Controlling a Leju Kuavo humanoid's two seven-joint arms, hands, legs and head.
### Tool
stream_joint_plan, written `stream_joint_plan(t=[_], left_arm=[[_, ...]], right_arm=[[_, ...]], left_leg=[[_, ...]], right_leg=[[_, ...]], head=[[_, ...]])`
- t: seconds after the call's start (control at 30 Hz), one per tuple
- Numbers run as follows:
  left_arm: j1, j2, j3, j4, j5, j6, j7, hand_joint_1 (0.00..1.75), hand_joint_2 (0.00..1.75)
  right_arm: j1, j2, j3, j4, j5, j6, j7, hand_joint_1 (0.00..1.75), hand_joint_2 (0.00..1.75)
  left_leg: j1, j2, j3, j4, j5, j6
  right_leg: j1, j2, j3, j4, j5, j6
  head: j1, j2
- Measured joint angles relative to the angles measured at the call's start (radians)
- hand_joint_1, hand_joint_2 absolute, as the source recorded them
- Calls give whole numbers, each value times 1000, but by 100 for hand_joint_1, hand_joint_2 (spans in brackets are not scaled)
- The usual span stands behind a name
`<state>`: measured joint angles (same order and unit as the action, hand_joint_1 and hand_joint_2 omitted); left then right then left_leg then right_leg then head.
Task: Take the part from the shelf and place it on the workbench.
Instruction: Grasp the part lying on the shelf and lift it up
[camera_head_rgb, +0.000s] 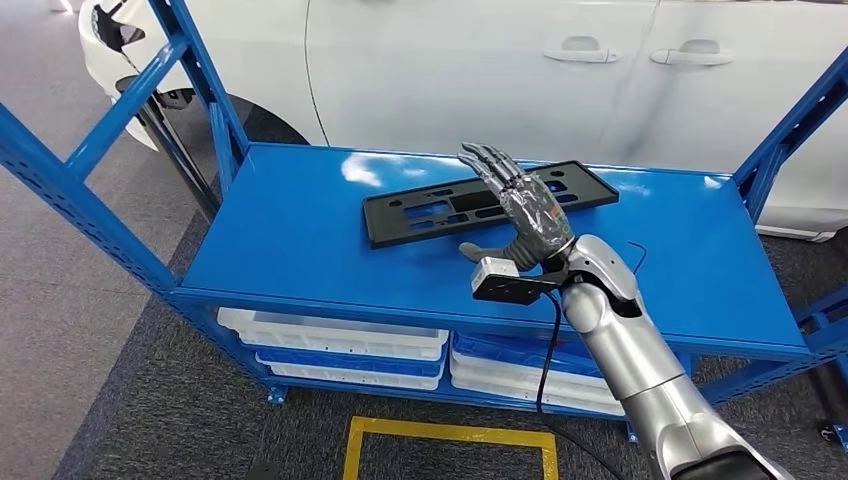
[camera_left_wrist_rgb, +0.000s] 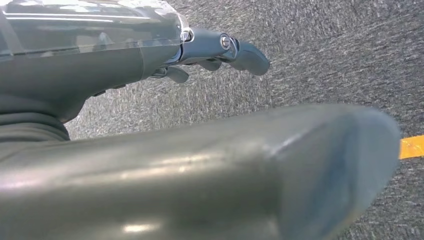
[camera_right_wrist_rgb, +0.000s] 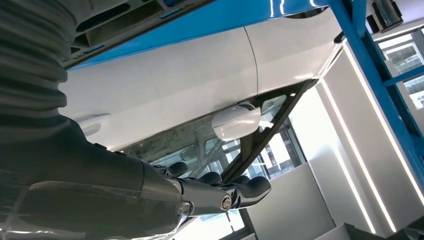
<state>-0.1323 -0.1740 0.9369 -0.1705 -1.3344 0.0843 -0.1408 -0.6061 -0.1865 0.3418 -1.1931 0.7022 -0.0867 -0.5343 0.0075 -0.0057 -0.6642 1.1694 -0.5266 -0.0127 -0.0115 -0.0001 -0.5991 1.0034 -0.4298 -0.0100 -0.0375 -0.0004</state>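
**ITEM: flat black part, on shelf, not yet gripped**

Part (camera_head_rgb: 487, 203): long, flat black plastic panel w/ rectangular cut-outs. Lies flat on top deck of blue shelf (camera_head_rgb: 300, 240), toward the rear, set at a slight angle. Judged: laid flat and alone so a hand can reach it from the front edge.

Right hand (camera_head_rgb: 522, 215): over the part's right-centre, palm toward the panel, fingers close together and extended, thumb out to the side near the front edge. Holds nothing. Contact w/ part: cannot tell; fingers overlap it in head view. Judged: pre-grasp pose. Right wrist view shows the same hand (camera_right_wrist_rgb: 150, 200), fingers stretched out straight.

Left hand (camera_left_wrist_rgb: 150, 60): hangs low over grey carpet, fingers loosely extended, nothing in them. Judged: parked clear of the reach.

Surroundings: white bins (camera_head_rgb: 340, 345) on lower shelf level; white car (camera_head_rgb: 500, 70) directly behind shelf; yellow floor marking (camera_head_rgb: 450, 435) in front.

Status, judged: pick step, early. Workbench not seen here. Risk: thin flat panel gives little edge to grip; may slide on the smooth deck.
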Motion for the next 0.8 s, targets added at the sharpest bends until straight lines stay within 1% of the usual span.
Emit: stream_joint_plan(t=[0.03,0.07,0.1,0.13,0.2,0.23,0.27,0.3,0.37,0.4,0.43,0.47,0.53,0.57,0.6,0.63,0.67,0.7,0.73,0.77,0.8], left_arm=[[1,0,0,0,0,0,0,0,0],[1,0,0,0,0,0,0,0,0],[2,0,0,0,-1,0,0,0,0],[2,0,0,0,-1,0,0,0,0],[1,1,0,0,-2,0,0,0,0],[0,1,0,0,-2,0,0,0,0],[-1,1,-1,0,-4,0,0,0,0],[-1,1,-1,0,-5,0,0,0,0],[0,1,-1,0,-7,-1,0,0,0],[-1,1,-2,0,-8,-1,0,0,0],[-2,1,-2,0,-8,-1,0,0,0],[-4,1,-2,0,-8,-1,0,0,0],[-6,1,-2,0,-8,-2,0,0,0],[-6,1,-2,0,-8,-2,1,0,0],[-5,1,-2,0,-8,-2,1,0,0],[-5,1,-2,0,-8,-3,2,0,0],[-6,1,-2,0,-8,-3,3,0,0],[-6,1,-2,0,-8,-4,4,0,0],[-7,1,-2,0,-7,-4,4,0,0],[-8,1,-2,0,-7,-4,4,0,0],[-8,0,-2,0,-7,-4,5,0,0]], right_arm=[[5,0,2,-2,4,-3,1,0,0],[11,0,5,-5,11,-7,3,0,0],[18,0,7,-9,20,-12,6,0,0],[25,0,9,-14,30,-18,9,0,0],[33,0,11,-26,50,-32,14,0,0],[35,0,12,-33,60,-37,17,0,0],[37,-2,12,-39,70,-41,19,0,0],[41,-4,13,-46,80,-44,21,0,0],[48,-9,16,-60,94,-45,23,0,0],[49,-12,18,-67,98,-45,24,0,0],[50,-16,19,-73,102,-45,25,0,0],[50,-19,20,-77,104,-46,25,0,0],[54,-24,22,-80,105,-46,26,0,0],[59,-26,24,-80,105,-46,27,0,0],[63,-27,26,-80,106,-46,27,0,0],[65,-28,28,-80,106,-46,27,0,0],[66,-30,29,-81,106,-46,27,0,0],[65,-31,30,-83,106,-46,27,0,0],[64,-32,31,-85,107,-46,27,0,0],[64,-33,32,-87,107,-46,27,0,0],[64,-33,33,-89,107,-46,27,0,0]], left_leg=[[1,0,-31,69,-29,-3],[2,0,-55,120,-44,-5],[3,0,-63,136,-40,-6],[4,0,-49,106,-16,-6],[4,1,16,-29,52,-2],[3,0,46,-92,74,2],[2,0,64,-130,84,7],[1,-1,70,-146,83,13],[1,-1,71,-151,86,25],[2,-1,73,-155,89,31],[4,-1,74,-160,92,38],[5,0,75,-164,95,43],[4,0,75,-165,96,46],[3,0,75,-164,96,47],[2,0,75,-163,95,47],[2,-1,75,-162,95,47],[2,-1,76,-161,94,46],[2,-2,76,-159,93,44],[0,-2,75,-157,91,41],[-1,-2,74,-155,90,38],[-2,-2,73,-155,89,33]], right_leg=[[0,0,0,0,-1,-1],[1,0,1,0,-1,-2],[1,0,2,1,-2,-2],[1,0,3,1,-2,-1],[1,2,5,4,-6,4],[3,3,4,7,-8,8],[4,4,3,9,-8,13],[6,4,1,9,-8,18],[6,4,1,7,-8,29],[4,4,-1,14,-15,34],[2,4,-10,36,-31,39],[1,4,-28,78,-56,43],[-1,4,-91,213,-119,49],[-1,3,-119,270,-138,52],[-2,3,-132,295,-138,52],[-2,3,-125,277,-117,51],[-1,3,-98,221,-82,48],[-1,3,-62,145,-46,43],[2,3,-30,77,-21,38],[5,3,-9,31,-8,33],[8,3,1,10,-5,29]], head=[[0,0],[0,0],[0,0],[0,0],[0,0],[0,0],[0,0],[0,0],[0,0],[0,0],[0,0],[0,0],[0,0],[0,0],[0,0],[0,0],[0,0],[0,0],[0,0],[0,0],[0,0]])
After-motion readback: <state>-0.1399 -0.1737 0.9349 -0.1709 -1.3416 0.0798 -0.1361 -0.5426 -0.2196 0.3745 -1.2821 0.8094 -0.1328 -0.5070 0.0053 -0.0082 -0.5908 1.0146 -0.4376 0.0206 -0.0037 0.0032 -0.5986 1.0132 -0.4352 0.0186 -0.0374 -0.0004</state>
